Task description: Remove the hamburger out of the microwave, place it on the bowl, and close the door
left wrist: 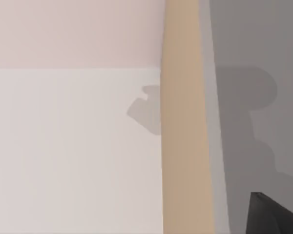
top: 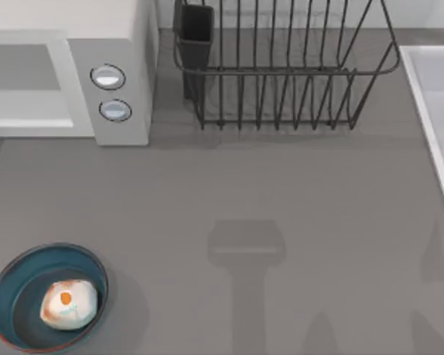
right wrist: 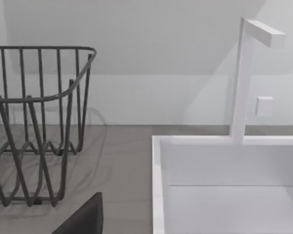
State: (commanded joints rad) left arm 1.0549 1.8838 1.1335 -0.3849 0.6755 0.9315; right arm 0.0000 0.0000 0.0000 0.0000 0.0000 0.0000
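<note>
Here, nearest of all at the near left corner of the counter (top: pixel 281 192), the bowl (top: pixel 18 285) sits with the hamburger (top: pixel 69 303) resting inside it, toward its right side, orange spot up. The grey counter beyond it lies bare across the middle, crossed only by soft arm shadows near the centre and near right. At the far left stands the microwave (top: pixel 126 44), its two dials (top: pixel 108 77) facing up on the side panel; the door (top: pixel 26 81) is not across the front of the cavity, whose inside shows, so it is open. Just right of the microwave, at the far centre, is the black wire dish rack (top: pixel 281 74) with a dark cutlery cup (top: pixel 195 29) at its left end. Along the right edge runs the white sink (top: pixel 429 96), and the right wrist view shows its basin wall (right wrist: pixel 158 185) beside the rack (right wrist: pixel 39 122), with a white faucet (right wrist: pixel 241 78) rising at the far side. For either pincer, I cannot tell how far it is open or whether it holds anything.
</note>
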